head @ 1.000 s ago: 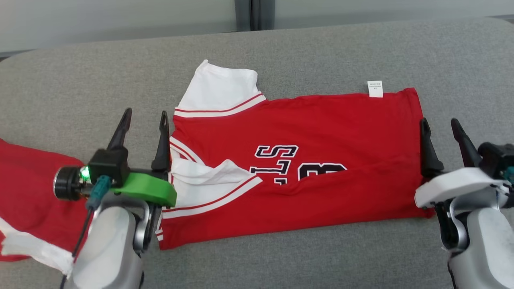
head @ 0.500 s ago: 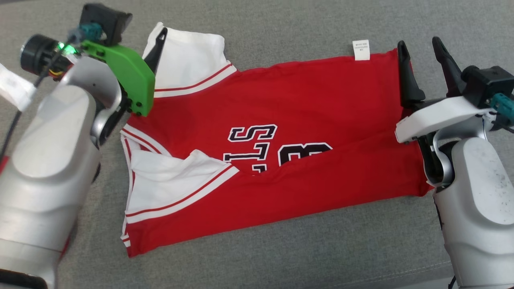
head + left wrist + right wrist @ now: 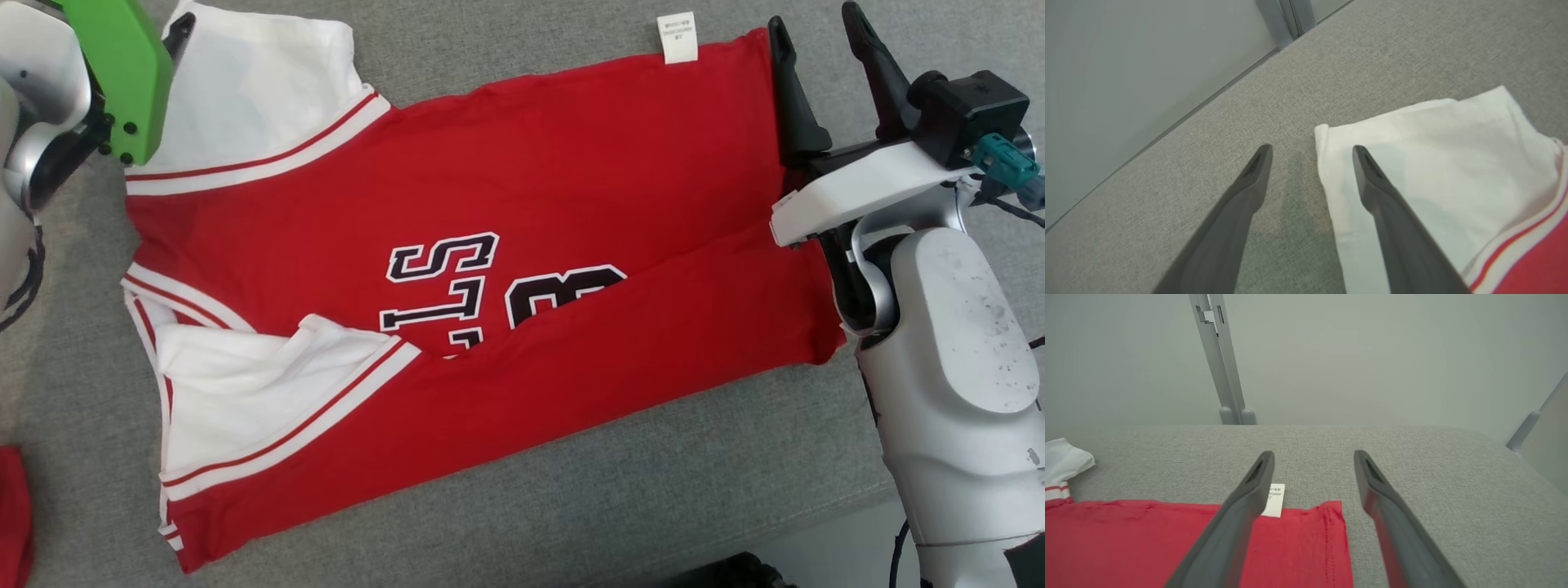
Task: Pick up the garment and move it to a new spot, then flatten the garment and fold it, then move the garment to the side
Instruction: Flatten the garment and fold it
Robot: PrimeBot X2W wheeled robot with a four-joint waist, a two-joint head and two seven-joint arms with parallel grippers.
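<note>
Fold step: left gripper (image 3: 1311,148) and right gripper (image 3: 1314,453) are hovering, fingers open, over jersey (image 3: 612,163) far corners; pinching both looks next.

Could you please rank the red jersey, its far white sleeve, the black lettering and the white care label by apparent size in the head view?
Largest: red jersey
far white sleeve and black outlined lettering, too alike to separate
Smallest: white rectangular care label
</note>
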